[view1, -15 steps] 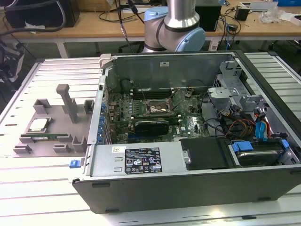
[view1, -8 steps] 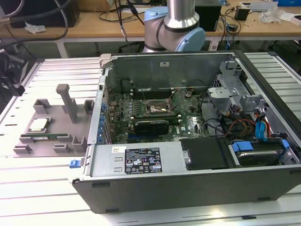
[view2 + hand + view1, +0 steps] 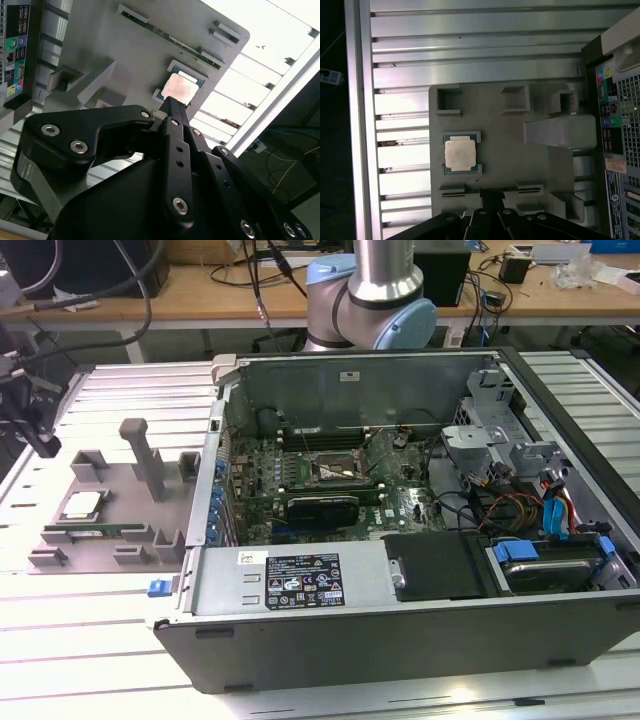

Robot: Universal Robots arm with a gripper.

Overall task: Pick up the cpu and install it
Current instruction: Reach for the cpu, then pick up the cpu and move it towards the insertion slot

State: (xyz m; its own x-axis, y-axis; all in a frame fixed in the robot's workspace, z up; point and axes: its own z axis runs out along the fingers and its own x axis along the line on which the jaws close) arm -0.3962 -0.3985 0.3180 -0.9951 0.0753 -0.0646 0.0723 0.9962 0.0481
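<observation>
One cpu (image 3: 460,153), not yet picked up

It lay flat, metal top up, in a recess of the grey holder tray (image 3: 505,165) on the table (image 3: 470,55), toward the table's edge at the exterior view's left, beside the open computer case (image 3: 420,570). The end effector (image 3: 171,104) hung over the tray, not touching the cpu; it was clenched on nothing.

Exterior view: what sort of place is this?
Probably a robotics lab workbench: an open computer case lies on a ribbed metal table, a grey fixture tray holds the cpu, and cable-strewn desks stand behind.
</observation>
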